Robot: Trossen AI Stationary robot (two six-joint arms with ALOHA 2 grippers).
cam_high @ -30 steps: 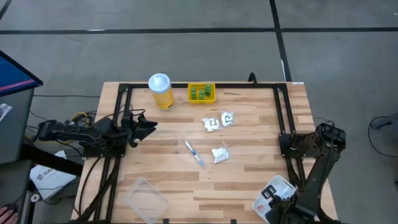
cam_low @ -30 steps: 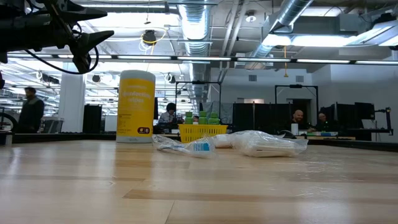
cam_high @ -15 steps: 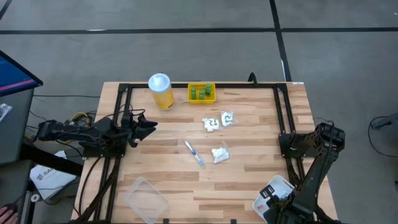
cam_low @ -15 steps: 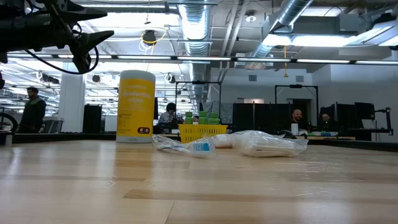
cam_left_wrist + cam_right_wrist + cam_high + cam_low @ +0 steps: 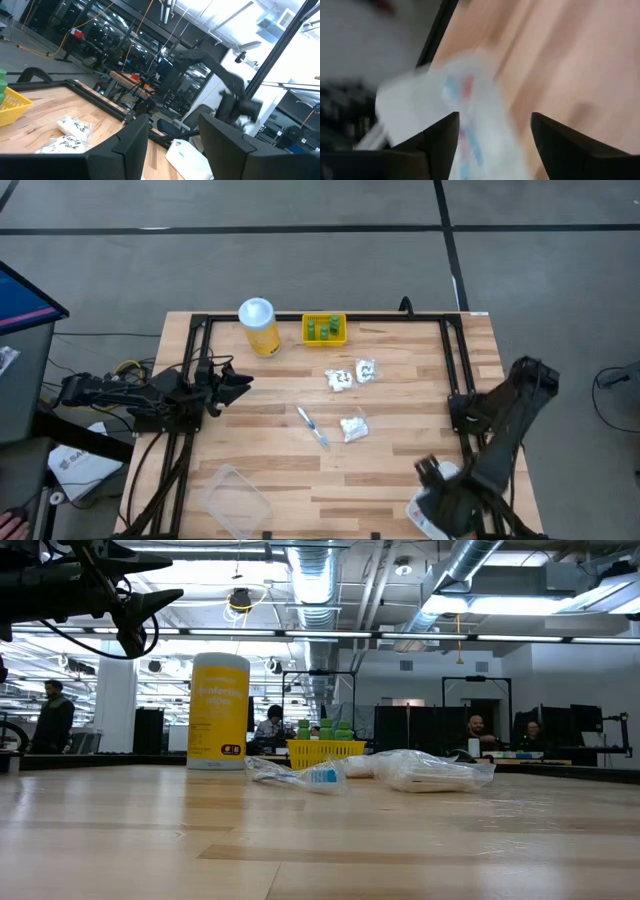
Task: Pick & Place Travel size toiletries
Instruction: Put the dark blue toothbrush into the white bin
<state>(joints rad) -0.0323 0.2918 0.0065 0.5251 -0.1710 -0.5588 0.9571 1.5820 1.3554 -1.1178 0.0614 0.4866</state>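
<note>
Brush-like stick [image 5: 312,426] lying flat, long axis diagonal, beside packet [image 5: 354,426]

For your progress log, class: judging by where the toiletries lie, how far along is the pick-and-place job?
Done: three green pieces sit in the yellow tray, and a brush-like stick lies in the white container under the right pincer.
In hand: nothing; the right pincer is open, and the left pincer hangs open and empty at the left.
Left: three white packets and a blue-white stick lie loose mid-table.
</note>
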